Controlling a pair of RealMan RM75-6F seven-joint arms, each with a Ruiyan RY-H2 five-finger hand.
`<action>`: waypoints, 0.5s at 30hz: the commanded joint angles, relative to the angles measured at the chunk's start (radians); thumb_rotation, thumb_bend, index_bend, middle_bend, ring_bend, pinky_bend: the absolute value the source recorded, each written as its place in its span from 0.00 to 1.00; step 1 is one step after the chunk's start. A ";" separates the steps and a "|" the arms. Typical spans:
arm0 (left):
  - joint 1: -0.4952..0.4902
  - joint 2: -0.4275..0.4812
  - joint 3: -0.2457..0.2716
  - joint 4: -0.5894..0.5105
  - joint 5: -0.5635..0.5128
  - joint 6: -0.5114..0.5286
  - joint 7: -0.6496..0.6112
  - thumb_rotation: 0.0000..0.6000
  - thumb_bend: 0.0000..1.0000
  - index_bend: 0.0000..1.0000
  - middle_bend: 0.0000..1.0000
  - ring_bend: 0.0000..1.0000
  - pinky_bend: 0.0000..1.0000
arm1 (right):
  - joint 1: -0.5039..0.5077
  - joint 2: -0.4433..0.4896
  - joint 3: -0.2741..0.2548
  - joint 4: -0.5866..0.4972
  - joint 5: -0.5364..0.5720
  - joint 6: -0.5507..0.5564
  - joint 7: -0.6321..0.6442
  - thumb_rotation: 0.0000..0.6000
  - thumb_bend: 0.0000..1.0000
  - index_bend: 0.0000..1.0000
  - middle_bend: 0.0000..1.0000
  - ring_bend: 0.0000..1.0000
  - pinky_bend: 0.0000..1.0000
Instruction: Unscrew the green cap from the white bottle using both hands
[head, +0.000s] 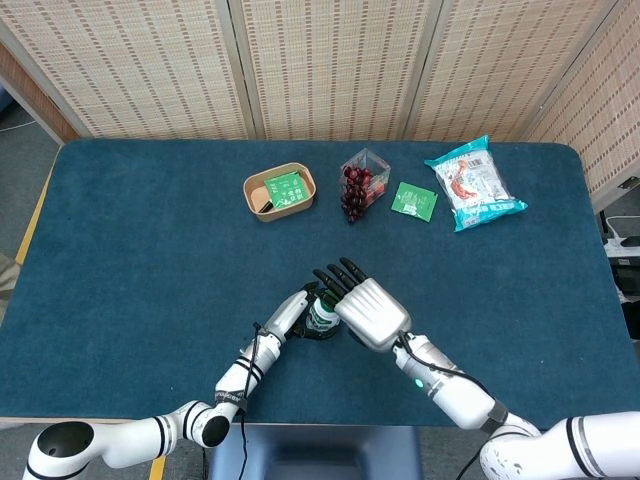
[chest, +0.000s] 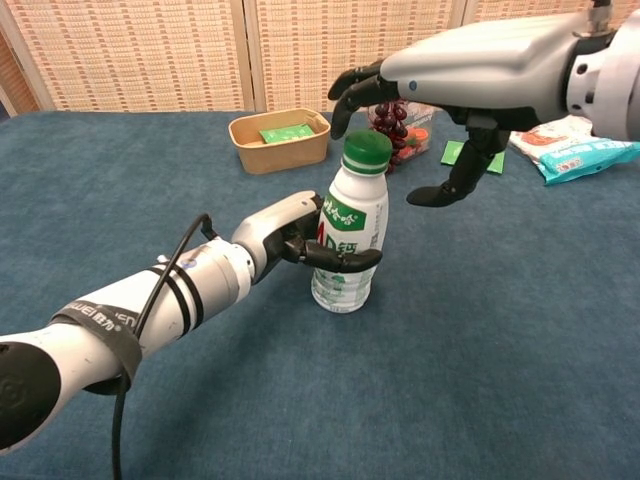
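Observation:
A white bottle (chest: 347, 247) with a green cap (chest: 366, 152) stands upright on the blue table, a little tilted. My left hand (chest: 292, 236) grips the bottle's body from the left, fingers wrapped around its front. In the head view the left hand (head: 293, 311) lies beside the bottle (head: 323, 311), whose cap is mostly covered. My right hand (chest: 440, 85) hovers over and just behind the cap, fingers spread and curved down, thumb hanging to the right, holding nothing. From above, the right hand (head: 365, 308) covers part of the bottle.
At the back of the table stand a tan bowl (head: 279, 191) with a green packet, a clear box of red grapes (head: 362, 184), a green sachet (head: 414, 201) and a blue-white snack bag (head: 474, 184). The table's front edge (head: 330, 425) is under both arms.

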 joint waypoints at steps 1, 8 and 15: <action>0.000 0.000 0.001 -0.002 0.001 0.000 0.002 1.00 0.85 0.80 0.93 0.39 0.00 | 0.001 -0.015 0.004 0.007 0.001 0.017 -0.005 1.00 0.21 0.22 0.00 0.00 0.00; 0.005 0.005 0.006 -0.019 0.004 0.004 0.006 1.00 0.84 0.80 0.93 0.39 0.00 | 0.017 -0.048 0.029 0.035 0.059 0.050 -0.021 1.00 0.21 0.22 0.00 0.00 0.00; 0.004 0.002 0.004 -0.016 -0.001 0.002 0.013 1.00 0.84 0.80 0.93 0.39 0.00 | 0.025 -0.078 0.040 0.047 0.058 0.067 -0.011 1.00 0.21 0.32 0.00 0.00 0.00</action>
